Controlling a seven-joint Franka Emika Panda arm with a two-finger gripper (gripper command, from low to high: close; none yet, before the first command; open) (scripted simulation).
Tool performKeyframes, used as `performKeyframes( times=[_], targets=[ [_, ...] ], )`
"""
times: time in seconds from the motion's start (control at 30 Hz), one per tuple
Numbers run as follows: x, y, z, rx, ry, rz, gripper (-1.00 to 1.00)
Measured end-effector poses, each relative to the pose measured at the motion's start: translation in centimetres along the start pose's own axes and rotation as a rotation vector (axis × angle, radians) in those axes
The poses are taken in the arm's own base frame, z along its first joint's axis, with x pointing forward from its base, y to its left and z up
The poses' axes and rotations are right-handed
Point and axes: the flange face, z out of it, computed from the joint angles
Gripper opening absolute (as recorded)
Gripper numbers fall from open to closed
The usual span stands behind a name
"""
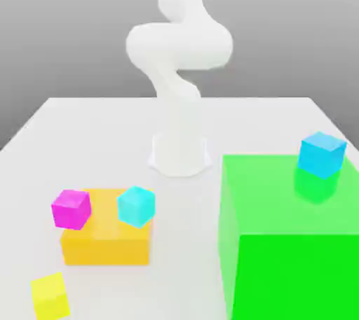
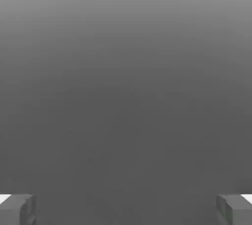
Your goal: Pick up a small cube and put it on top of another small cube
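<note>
Found at the exterior view's left: yellow cube (image 1: 50, 299), near the orange block (image 1: 106, 250), off its near left corner, tilted in outline. Judged step: reach for the yellow cube. Hand (image 2: 126, 210) spread wide, nothing between the fingertips. Match finger alignment to two opposite faces, descend straight, centre before closing, lift clear of the orange block. Next, magenta cube (image 1: 71, 209), intended base, overlapping the orange block's left edge in view; support beneath impossible to confirm. Lower squarely there, release gently.

Materials, left to right: yellow and magenta cubes plain, flat-faced, probably rigid; orange block low, smooth, box-shaped; cyan cube (image 1: 136, 206) plain, overlapping its right side; green block (image 1: 298, 276) well to its right, bulky, smooth, sharp-edged.
</note>
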Motion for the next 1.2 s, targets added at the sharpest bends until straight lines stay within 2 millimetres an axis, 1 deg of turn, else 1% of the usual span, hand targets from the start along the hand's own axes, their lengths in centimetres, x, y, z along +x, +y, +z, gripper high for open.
performKeyframes(
  times=[0.13,0.2,0.3,0.4,0.5,0.63,0.73,0.83,0.93,1.07,1.1,1.2],
  targets=[
    [1.6,1.7,7.6,-0.118,-0.025,0.132,0.00],
    [2.3,3.0,11.2,-0.175,-0.036,0.197,0.00],
    [3.0,5.5,16.4,-0.258,-0.053,0.296,0.00],
    [3.5,8.6,21.4,-0.338,-0.070,0.397,0.00],
    [3.5,12.1,26.2,-0.416,-0.087,0.499,0.00],
    [3.3,18.1,31.8,-0.521,-0.104,0.649,0.00],
    [2.2,22.3,35.7,-0.594,-0.123,0.752,0.00],
    [0.5,26.6,39.2,-0.666,-0.145,0.853,0.00],
    [-1.5,30.8,42.3,-0.731,-0.163,0.952,0.00],
    [-4.0,34.2,46.4,-0.747,-0.167,0.978,0.00],
    [-4.5,34.7,47.1,-0.748,-0.167,0.978,-1.00],
    [-4.5,34.7,47.2,-0.747,-0.166,0.978,-1.00]
  ],
)
